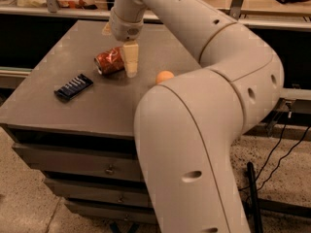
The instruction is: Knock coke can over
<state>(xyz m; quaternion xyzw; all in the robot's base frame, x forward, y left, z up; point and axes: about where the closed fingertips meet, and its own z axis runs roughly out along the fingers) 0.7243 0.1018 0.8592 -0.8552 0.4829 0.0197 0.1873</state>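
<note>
The coke can lies on its side on the grey cabinet top, its silver end pointing to the front left. My gripper hangs over it from the arm coming in from the upper right. One beige finger stands against the can's right end, and the other finger shows behind the can. The fingers are apart and do not grip the can.
A round orange fruit sits right of the can, close to my arm's big lower link. A flat dark-blue snack wrapper lies at the front left. Drawers are below the top, and cables run on the floor at right.
</note>
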